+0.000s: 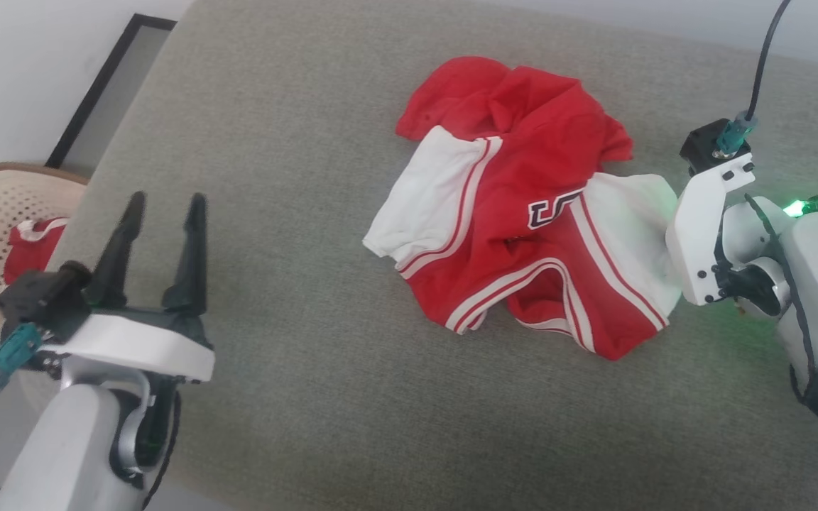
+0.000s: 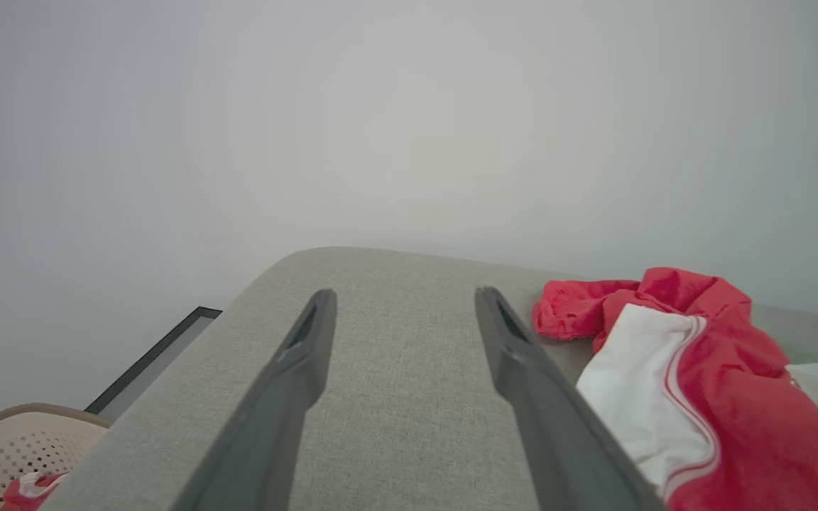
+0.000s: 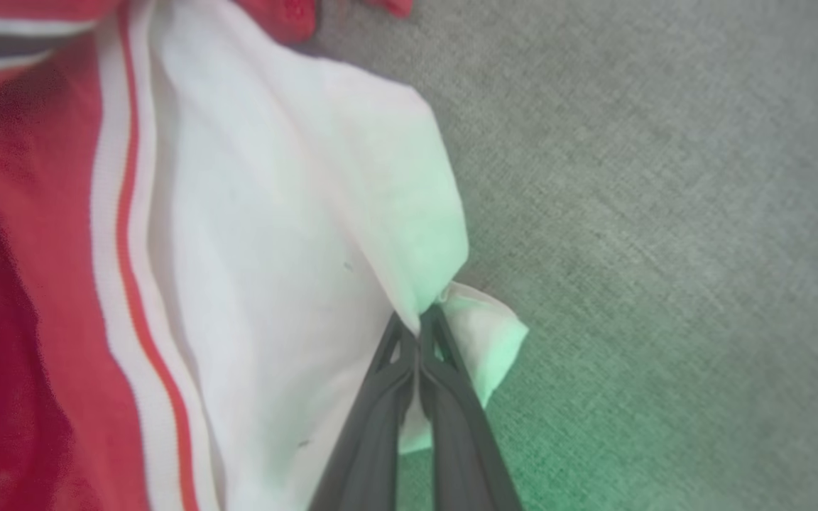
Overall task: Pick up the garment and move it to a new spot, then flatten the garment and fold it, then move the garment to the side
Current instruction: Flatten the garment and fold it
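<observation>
The big grey cloth-covered surface [image 1: 274, 213] has a rounded far corner. A red and white shirt [image 1: 522, 177] lies on it toward the right side, crumpled in a heap. Its white sleeves stick out, and dark letters show on the red.

head view: high over the jersey [image 1: 522, 206], facing forward and down on the grey upholstered surface [image 1: 295, 213]; middle distance.
left wrist view: low, well left of the jersey [image 2: 700, 397], facing along the left gripper [image 2: 405, 294] toward a pale wall [image 2: 409, 106].
right wrist view: very close on the jersey's white sleeve [image 3: 274, 248], facing down along the right gripper [image 3: 420, 321].
shared by all three: jersey, grey upholstered surface.
</observation>
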You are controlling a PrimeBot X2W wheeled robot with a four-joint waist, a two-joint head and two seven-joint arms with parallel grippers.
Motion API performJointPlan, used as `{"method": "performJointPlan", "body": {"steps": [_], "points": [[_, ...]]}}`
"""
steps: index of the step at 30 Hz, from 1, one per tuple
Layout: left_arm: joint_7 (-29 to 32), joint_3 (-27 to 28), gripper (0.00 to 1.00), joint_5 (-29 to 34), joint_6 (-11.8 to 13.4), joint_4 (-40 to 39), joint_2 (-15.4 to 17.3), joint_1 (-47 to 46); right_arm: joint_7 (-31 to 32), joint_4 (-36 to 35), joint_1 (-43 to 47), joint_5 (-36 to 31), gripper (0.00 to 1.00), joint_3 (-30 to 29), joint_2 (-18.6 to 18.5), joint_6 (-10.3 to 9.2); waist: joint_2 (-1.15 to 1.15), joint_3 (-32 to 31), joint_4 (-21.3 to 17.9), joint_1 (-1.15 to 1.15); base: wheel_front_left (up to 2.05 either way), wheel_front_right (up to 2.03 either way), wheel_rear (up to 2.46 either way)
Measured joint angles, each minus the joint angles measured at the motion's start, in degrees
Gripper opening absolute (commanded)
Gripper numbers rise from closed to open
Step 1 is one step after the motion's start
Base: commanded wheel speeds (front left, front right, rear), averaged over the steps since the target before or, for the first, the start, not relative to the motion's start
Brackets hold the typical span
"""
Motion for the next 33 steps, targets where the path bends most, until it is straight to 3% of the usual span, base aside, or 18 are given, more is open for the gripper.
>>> {"method": "performJointPlan", "body": {"steps": [4,10,19,22,28,29,30,31,33], "points": [[0.00,2.90,1.00,1.32,-1.07,0.26,-0.36,1.38,-0.13,-0.55,-0.10,2.36,0.00,0.45,-0.91,0.07,0.00,-0.49,-1.44,0.00,0.00,0.00,0.00],[0.00,6.37,1.00,2.40,-2.08,-0.05,-0.27,3.81,1.49,-4.82,2.99,5.41,0.00,-1.49,-5.95,0.04,0.00,-1.48,-4.28,0.00,0.00,0.00,0.00],[0.00,8.56,1.00,3.10,-2.32,-1.51,0.24,6.09,5.47,-13.58,14.05,6.61,0.00,-12.62,-12.40,0.01,0.00,-2.94,-8.19,0.00,0.00,0.00,0.00],[0.01,8.44,1.00,3.15,-2.45,-1.47,0.37,6.47,5.80,-15.12,18.90,5.08,0.00,-17.06,-12.01,0.01,0.00,-3.32,-8.80,0.00,0.00,0.00,0.00],[1.37,7.36,1.00,2.99,-3.00,-0.69,0.65,6.53,3.09,-14.29,23.03,0.78,0.00,-24.10,-6.30,-0.04,0.00,-4.02,-9.38,0.00,0.00,0.00,0.00],[1.72,7.14,1.00,2.90,-3.07,-0.56,0.66,6.52,2.74,-13.82,23.02,0.22,0.23,-24.35,-5.75,-0.05,0.00,-4.14,-9.44,0.00,0.00,0.00,0.00],[1.99,6.98,1.00,2.86,-3.23,-0.44,0.69,6.50,2.19,-13.48,23.01,-0.27,0.71,-24.62,-5.31,-0.05,0.00,-4.27,-9.55,0.00,0.00,0.00,0.00],[1.99,6.98,1.00,2.86,-3.23,-0.44,0.69,6.50,2.19,-13.48,23.01,-0.27,1.00,-24.62,-5.31,-0.05,0.00,-4.27,-9.55,0.00,0.00,0.00,0.00],[3.23,6.41,1.00,2.76,-3.58,-0.21,1.25,6.38,1.20,-13.06,22.90,-1.38,1.00,-24.99,-4.10,-0.07,0.00,-4.52,-9.86,0.00,0.00,0.00,0.00]]}}
